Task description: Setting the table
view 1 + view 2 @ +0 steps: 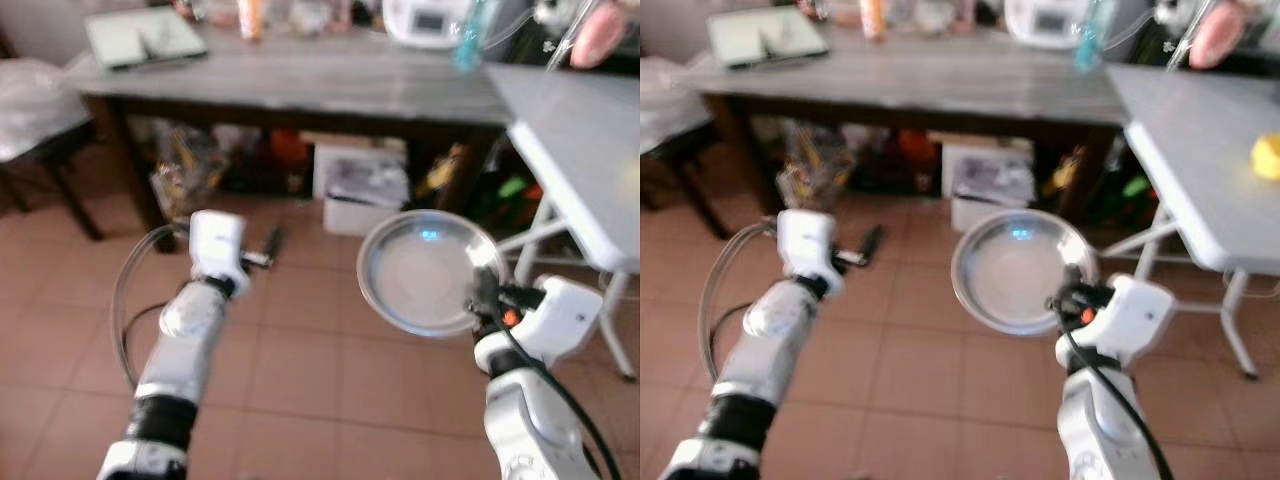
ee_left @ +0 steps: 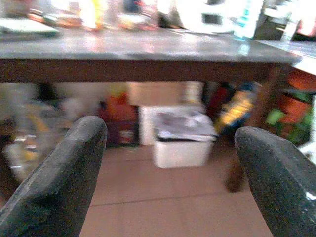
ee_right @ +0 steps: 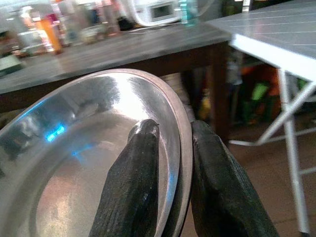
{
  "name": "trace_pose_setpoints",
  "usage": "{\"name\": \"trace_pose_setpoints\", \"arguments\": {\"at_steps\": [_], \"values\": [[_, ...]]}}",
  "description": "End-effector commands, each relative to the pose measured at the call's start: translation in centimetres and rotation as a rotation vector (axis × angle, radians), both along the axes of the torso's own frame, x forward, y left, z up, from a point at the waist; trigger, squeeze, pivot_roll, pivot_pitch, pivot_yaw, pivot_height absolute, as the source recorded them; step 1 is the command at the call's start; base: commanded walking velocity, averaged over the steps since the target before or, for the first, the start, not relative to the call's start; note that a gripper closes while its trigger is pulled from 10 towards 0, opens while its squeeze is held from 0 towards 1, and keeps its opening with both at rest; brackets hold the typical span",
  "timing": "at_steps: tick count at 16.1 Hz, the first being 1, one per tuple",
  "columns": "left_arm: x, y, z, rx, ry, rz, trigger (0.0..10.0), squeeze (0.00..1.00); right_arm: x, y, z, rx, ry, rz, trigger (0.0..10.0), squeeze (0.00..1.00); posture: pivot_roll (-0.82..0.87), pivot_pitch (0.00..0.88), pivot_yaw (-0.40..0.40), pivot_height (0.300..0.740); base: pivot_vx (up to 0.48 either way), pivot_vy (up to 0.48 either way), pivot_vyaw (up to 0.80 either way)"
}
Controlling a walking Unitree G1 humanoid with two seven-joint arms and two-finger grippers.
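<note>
- Right wrist view: one steel plate [image 3: 94, 148] is clamped at its rim by the right tool [image 3: 173, 143].
- The left tool [image 2: 168, 163] is spread wide, empty.
- Two desks are seen: one dark desk [image 1: 300, 85], one white desk [image 1: 580, 150].

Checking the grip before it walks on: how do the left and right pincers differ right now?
The left pincer is open and holds nothing; the right pincer is shut on the rim of a steel plate. The left sits nearer the dark table, the right nearer the white table. Both hang above the tiled floor.

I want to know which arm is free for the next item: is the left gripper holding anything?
No: the left gripper has its fingers spread wide with only floor between them, while the right gripper pinches the steel plate.
</note>
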State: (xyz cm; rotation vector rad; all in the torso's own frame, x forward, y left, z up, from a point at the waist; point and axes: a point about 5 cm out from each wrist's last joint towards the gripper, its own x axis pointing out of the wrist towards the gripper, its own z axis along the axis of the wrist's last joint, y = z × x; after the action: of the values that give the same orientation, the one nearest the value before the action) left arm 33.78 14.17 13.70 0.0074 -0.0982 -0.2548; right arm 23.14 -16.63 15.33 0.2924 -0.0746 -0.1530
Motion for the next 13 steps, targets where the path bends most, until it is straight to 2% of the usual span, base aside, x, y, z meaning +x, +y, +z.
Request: {"name": "trace_pose_setpoints", "arguments": {"at_steps": [1, 7, 13], "values": [[-0.1, -1.0, 0.0, -0.011, -0.007, -0.027, 10.0, 0.00, -0.2, -0.8, 0.5, -0.019, -0.020, -0.029, 10.0, 0.00, 0.05, 0.107, -0.042, 0.740, 0.000, 0.000, 0.00], [-0.3, -1.5, 0.1, -0.045, -0.011, -0.090, 10.0, 0.00, -0.1, -0.9, 0.6, -0.019, -0.024, -0.034, 10.0, 0.00, 0.05, 0.105, -0.047, 0.740, 0.000, 0.000, 0.00], [-0.5, -2.0, 0.2, -0.055, -0.016, -0.130, 10.0, 0.00, 0.0, -0.8, 0.6, -0.023, -0.028, -0.033, 10.0, 0.00, 0.05, 0.105, -0.042, 0.740, 0.311, 0.000, 0.00]]}}
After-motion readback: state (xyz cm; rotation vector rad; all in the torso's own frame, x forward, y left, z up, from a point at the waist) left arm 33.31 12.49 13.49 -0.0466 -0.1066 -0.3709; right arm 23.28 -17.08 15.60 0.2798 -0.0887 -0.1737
